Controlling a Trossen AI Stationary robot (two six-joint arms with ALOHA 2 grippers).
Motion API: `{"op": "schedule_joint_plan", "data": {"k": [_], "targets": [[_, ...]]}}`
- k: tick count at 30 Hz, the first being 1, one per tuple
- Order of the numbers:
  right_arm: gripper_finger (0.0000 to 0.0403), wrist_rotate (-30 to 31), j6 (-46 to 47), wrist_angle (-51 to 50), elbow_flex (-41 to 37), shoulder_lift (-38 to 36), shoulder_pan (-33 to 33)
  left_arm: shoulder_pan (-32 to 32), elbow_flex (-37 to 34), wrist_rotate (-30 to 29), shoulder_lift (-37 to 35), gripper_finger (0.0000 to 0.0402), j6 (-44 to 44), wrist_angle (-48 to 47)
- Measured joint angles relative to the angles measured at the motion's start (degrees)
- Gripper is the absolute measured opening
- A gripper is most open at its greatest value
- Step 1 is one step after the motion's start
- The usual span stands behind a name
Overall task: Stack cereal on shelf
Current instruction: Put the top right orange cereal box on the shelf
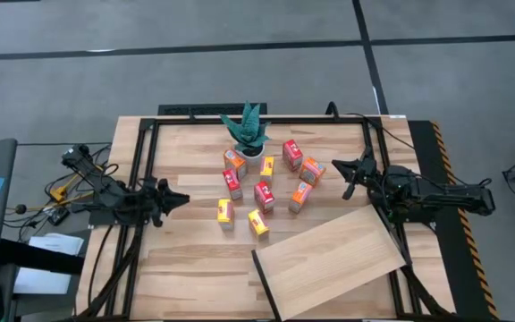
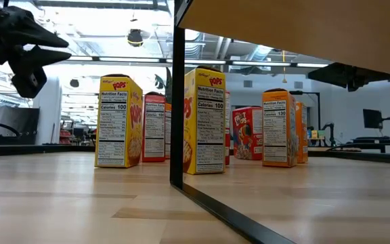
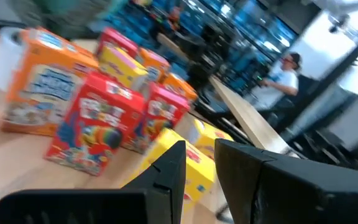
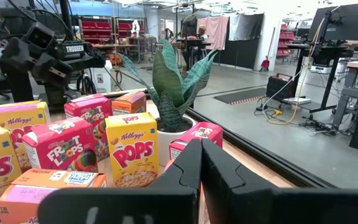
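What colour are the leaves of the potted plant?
Dark green leaves with lighter edges, best seen in the right wrist view.

The cereal boxes [image 1: 262, 192] stand upright in a loose cluster at the middle of the table [image 1: 186, 268], between the left fingers [image 1: 179, 200] and the right fingers [image 1: 341, 166], well apart from the left ones but close to the right ones. A potted plant [image 1: 247, 134] stands just behind the cluster, farther from both sets of fingers. The shelf [image 1: 329, 261] stands askew on the table, near the right fingers, on their front side.
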Motion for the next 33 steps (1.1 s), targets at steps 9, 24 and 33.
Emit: {"op": "schedule_joint_plan", "data": {"k": [9,24,33], "targets": [[0.0038,0.02,0.0,0.0,0.01,0.0,0.0,0.02,0.0,-10.01,0.0,0.0076,-5.88,-1.64],[0.003,0.02,-3.75,0.09,0.0,0.01,-0.27,0.91,0.0,-18.81,-0.01,0.0076,-14.66,-0.4],[0.0038,0.02,-4.15,0.2,0.0,0.0,-0.18,1.07,-0.02,-23.82,-0.01,0.0076,-16.58,1.95]]}}
